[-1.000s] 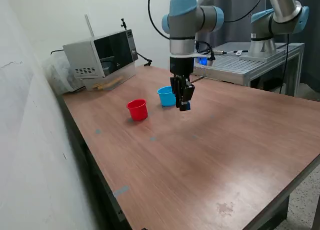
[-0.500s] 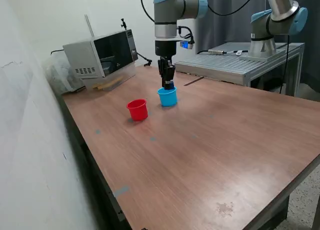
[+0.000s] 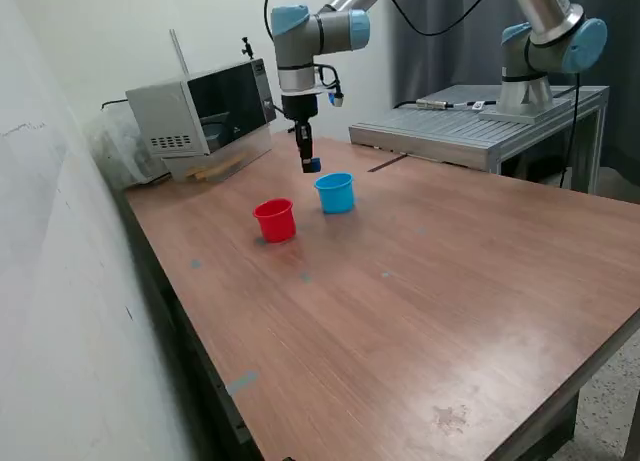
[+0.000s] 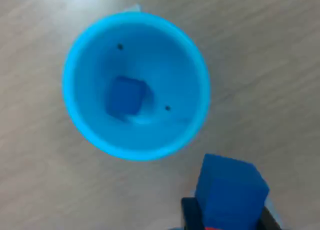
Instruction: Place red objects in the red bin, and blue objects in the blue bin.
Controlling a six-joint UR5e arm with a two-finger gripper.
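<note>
The gripper (image 3: 311, 165) holds a dark blue cube (image 4: 229, 192) pinched between its jaws, hanging well above the wooden surface (image 3: 430, 281). Half a second ago it was directly over the blue cup (image 3: 335, 193); now it has travelled past it, toward the exterior view's left, and hangs beside the cup on the side nearer the microwave (image 3: 200, 106). The wrist view agrees: the held cube sits outside the cup's rim rather than above its opening, so the arm has overshot the drop point without letting go.

Inside the blue cup (image 4: 135, 85) a second blue cube (image 4: 125, 96) already rests on the bottom, so one of the blue items is sorted. The red cup (image 3: 275, 220) stands near the blue one, to its left in the exterior view; its contents cannot be seen from here, and no red cubes show on the surface.

The step in hand looks like the delivery of this last blue cube. The gripper probably needs to come back over the cup's mouth before the jaws part; released where it is, the cube would land on the surface or strike the rim.
</note>
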